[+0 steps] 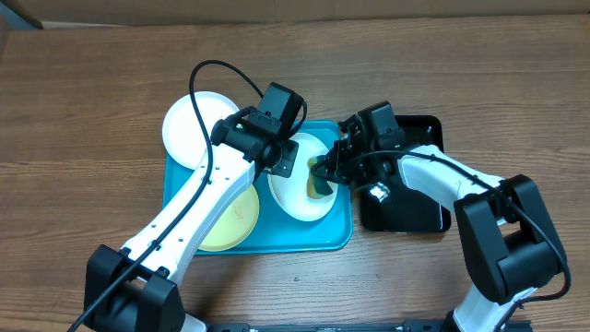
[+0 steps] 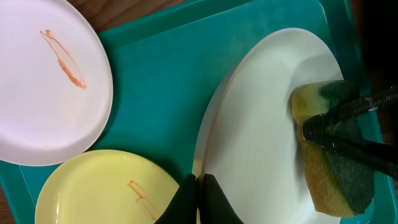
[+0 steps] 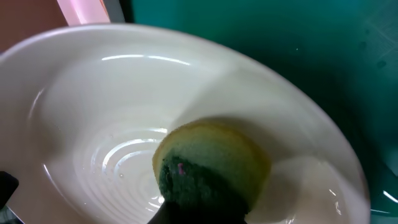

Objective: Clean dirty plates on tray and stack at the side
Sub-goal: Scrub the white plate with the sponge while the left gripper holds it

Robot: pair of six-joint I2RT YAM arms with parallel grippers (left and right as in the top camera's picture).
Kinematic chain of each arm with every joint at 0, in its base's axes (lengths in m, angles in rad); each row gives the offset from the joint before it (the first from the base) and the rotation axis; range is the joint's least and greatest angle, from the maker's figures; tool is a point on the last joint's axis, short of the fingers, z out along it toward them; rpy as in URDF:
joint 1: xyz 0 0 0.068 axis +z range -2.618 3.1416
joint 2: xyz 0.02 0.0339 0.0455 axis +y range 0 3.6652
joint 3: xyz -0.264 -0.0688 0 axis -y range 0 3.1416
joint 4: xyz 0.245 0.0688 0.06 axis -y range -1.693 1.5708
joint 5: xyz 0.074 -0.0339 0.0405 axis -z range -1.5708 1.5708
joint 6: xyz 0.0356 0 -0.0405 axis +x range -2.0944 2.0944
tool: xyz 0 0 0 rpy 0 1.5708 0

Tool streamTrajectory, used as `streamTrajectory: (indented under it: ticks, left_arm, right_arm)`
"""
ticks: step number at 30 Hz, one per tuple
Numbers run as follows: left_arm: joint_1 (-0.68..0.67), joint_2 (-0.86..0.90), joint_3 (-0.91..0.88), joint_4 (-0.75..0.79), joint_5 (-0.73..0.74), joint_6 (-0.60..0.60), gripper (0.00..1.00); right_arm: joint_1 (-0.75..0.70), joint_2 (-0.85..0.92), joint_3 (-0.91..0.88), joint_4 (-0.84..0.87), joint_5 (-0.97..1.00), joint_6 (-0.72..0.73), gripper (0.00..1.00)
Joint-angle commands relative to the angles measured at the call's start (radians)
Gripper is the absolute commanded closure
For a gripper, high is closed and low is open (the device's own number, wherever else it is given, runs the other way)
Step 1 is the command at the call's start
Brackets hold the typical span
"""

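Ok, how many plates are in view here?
3: a smeared white plate overhanging the tray's far-left corner, a yellow plate near-left, a tilted white plate on its right. None looks hidden.

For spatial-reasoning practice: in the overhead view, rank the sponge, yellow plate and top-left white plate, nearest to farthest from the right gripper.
1. Sponge, held in the right gripper.
2. Yellow plate, lower left.
3. Top-left white plate, upper left.

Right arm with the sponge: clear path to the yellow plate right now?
Probably not. The white plate, gripped at its rim by the left gripper, sits between the right gripper's sponge and the yellow plate, and the left arm crosses over that plate.
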Motion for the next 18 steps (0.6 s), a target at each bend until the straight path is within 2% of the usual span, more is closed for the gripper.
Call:
streamTrajectory:
  ticks: [1, 7, 11, 14, 18]
  left_arm:
    - [-0.011, 0.009, -0.003, 0.003, -0.01, -0.024, 0.96]
    - [-0.011, 0.009, -0.003, 0.003, -0.009, -0.024, 0.96]
    - [-0.011, 0.009, -0.003, 0.004, -0.005, -0.024, 0.96]
    - [-0.011, 0.009, -0.003, 0.004, 0.006, -0.024, 0.96]
    - [-0.011, 0.009, -0.003, 0.006, 0.009, -0.024, 0.96]
  right_arm:
    - [-0.024, 0.001, -0.004, 0.019, -0.005, 0.02, 0.96]
    - [-0.048, 0.001, -0.004, 0.046, -0.012, 0.065, 0.96]
    - [-0.048, 0.001, -0.004, 0.037, -0.018, 0.065, 0.92]
    - [-0.048, 0.001, -0.004, 0.018, -0.018, 0.065, 0.96]
    - [-0.048, 0.001, -0.004, -0.01, -0.018, 0.065, 0.96]
